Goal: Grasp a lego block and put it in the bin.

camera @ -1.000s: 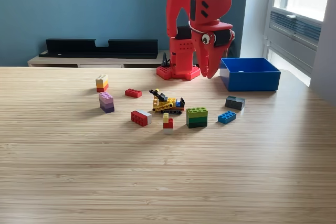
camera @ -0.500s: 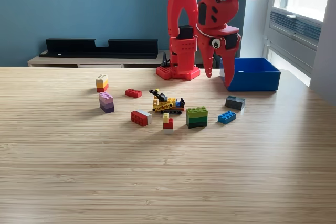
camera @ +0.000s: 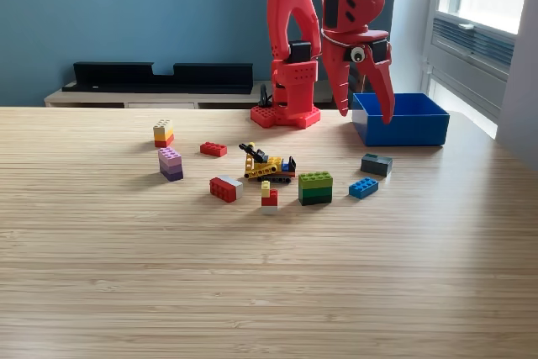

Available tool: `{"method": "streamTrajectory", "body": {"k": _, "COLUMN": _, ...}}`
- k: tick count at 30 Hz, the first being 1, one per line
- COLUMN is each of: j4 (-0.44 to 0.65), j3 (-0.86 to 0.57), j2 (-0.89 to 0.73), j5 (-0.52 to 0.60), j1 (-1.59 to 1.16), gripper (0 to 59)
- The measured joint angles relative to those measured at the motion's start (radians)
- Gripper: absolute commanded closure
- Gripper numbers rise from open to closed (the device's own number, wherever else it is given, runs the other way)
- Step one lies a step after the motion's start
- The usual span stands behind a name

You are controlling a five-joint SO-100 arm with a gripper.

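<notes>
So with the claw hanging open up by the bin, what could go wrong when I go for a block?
1. The claw is open and empty right at the blue bin's near-left corner; a careless descent could clip the wall and shove the bin.
2. The dark grey block and blue block lie close together, so grasping one might knock the other.
3. The green block sits beside the yellow vehicle; fingers may snag it.

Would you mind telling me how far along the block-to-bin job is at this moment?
Early or between blocks. Done: unclear, since the bin interior is mostly hidden. In hand: nothing; the gripper hangs open and empty at the bin's near-left corner. Left: blocks on the table, among them the dark grey block, blue block and green block.
</notes>
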Motion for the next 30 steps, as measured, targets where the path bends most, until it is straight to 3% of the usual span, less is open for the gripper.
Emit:
{"method": "streamTrajectory", "body": {"k": 10, "j4": -0.054, "j3": 0.083, "j2": 0.003, "j5": -0.029, "j1": 0.000, "gripper": 21.8}}
{"method": "streamTrajectory", "body": {"k": 30, "j4": -0.298, "j3": 0.196, "j2": 0.003, "j5": -0.084, "j1": 0.000, "gripper": 18.7}}
